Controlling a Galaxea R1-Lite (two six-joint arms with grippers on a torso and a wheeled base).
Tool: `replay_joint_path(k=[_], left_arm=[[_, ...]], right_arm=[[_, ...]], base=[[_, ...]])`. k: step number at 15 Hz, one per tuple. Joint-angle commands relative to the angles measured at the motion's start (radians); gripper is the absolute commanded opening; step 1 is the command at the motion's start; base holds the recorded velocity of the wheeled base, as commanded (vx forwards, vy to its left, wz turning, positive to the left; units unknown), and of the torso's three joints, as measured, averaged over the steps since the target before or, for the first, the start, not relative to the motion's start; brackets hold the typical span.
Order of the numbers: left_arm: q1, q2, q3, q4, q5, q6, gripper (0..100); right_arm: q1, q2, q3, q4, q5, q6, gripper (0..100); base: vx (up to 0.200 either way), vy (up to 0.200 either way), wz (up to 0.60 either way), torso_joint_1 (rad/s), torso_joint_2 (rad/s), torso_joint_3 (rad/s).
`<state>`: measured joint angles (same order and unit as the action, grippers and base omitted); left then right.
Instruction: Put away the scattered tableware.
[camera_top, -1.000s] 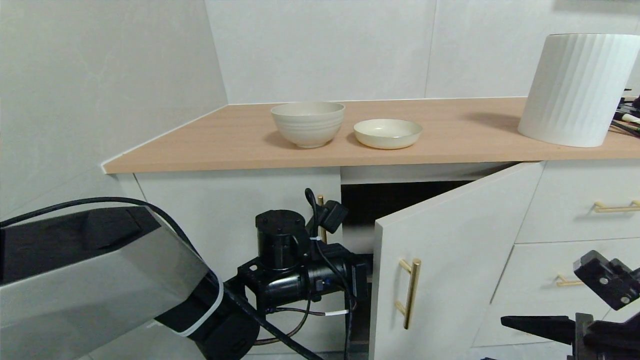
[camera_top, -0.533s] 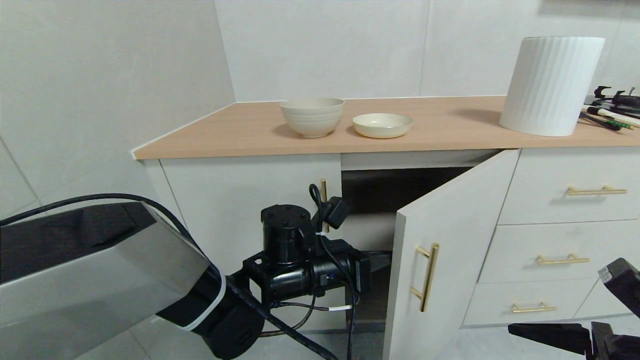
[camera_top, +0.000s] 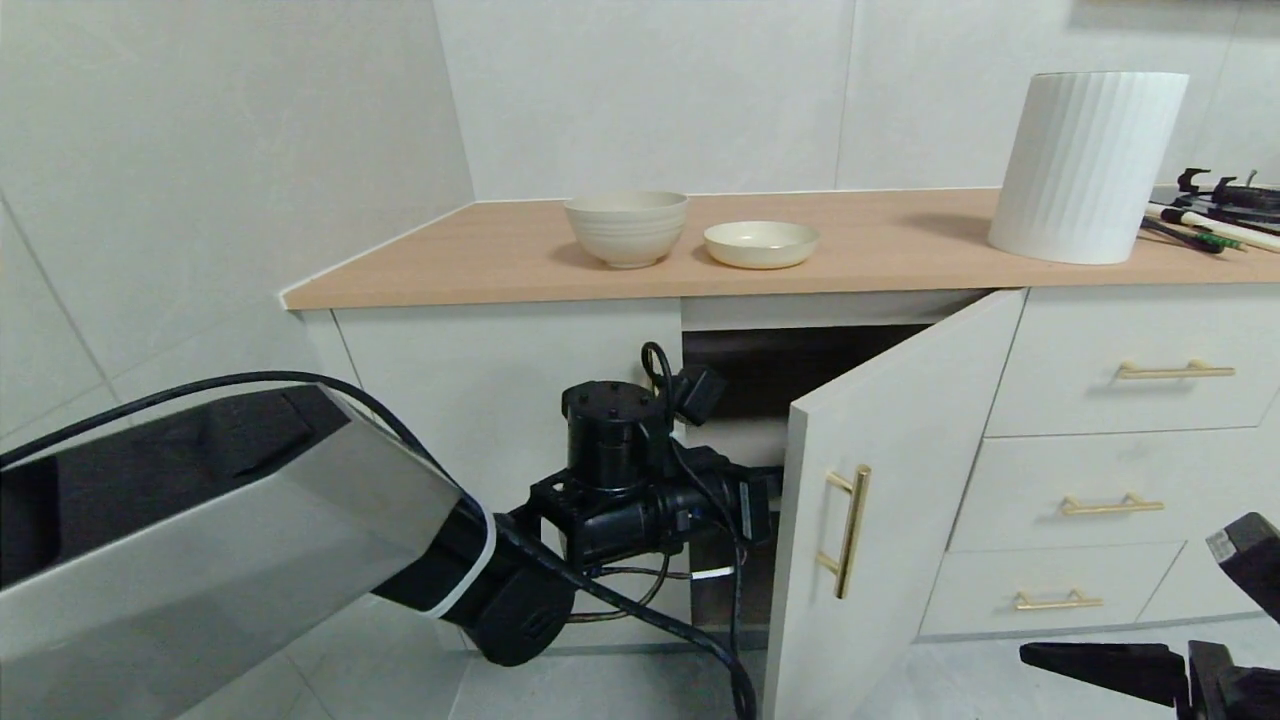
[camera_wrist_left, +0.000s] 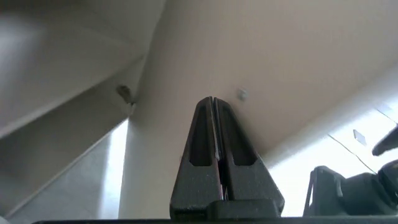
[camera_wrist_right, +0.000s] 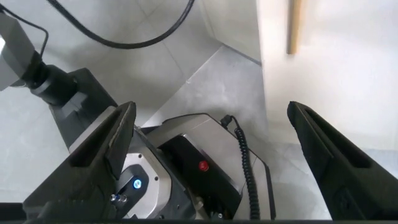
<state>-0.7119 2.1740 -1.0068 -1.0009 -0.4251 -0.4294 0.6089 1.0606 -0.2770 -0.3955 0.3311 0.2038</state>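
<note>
While the bowl (camera_top: 626, 228) and dish (camera_top: 761, 244) sit upright on the wooden counter (camera_top: 900, 255), mouths up, they line up side by side along its run, near each other but apart, with the bowl on the left. Both are round, so neither has a long axis. The bowl is deep, cream and ribbed with faint rings; the dish is shallow, smooth and glossy.

Below them a white door (camera_top: 900, 470) with a brass bar handle (camera_top: 848, 532) hangs open on a dark cabinet. Drawers (camera_top: 1130, 400) with matching handles sit to its right. A tall white fluted canister (camera_top: 1085, 165) stands further right on the counter, with utensils (camera_top: 1205, 215) beside it.

Left gripper (camera_wrist_left: 212, 109): black fingers pressed flat together, gripping nothing, down by the cabinet opening. Right gripper (camera_wrist_right: 210, 115): fingers spread wide, empty, low over the floor.

Since half a second ago the camera has shifted a touch, and the left arm has edged up toward the gap. Bowl and dish haven't budged.
</note>
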Motion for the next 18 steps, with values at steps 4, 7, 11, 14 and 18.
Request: replay_joint_path(k=[4,7,11,14,18], left_arm=[[-0.020,0.009,-0.082,0.090,0.009,0.000,0],[-0.061,0.050,-0.176,0.153,0.080,0.004,0],[-0.132,0.053,-0.227,0.214,0.221,0.006,0],[-0.267,0.007,-0.265,0.234,0.269,0.011,0],[-0.304,-0.092,-0.197,0.194,0.152,0.011,0]], right_arm=[[0.002,-0.007,-0.001,0.000,0.000,-0.001,100],[0.017,-0.021,-0.001,0.001,0.000,-0.001,100],[0.018,-0.037,-0.001,0.001,0.002,-0.001,100],[0.101,-0.183,0.009,0.047,0.088,-0.001,100],[0.118,-0.289,-0.013,0.133,0.161,-0.003,100]], base=[[0.000,0.000,0.00,0.000,0.00,0.000],[0.000,0.000,0.00,0.000,0.00,0.000],[0.000,0.000,0.00,0.000,0.00,0.000],[0.000,0.000,0.00,0.000,0.00,0.000],[0.000,0.000,0.00,0.000,0.00,0.000]])
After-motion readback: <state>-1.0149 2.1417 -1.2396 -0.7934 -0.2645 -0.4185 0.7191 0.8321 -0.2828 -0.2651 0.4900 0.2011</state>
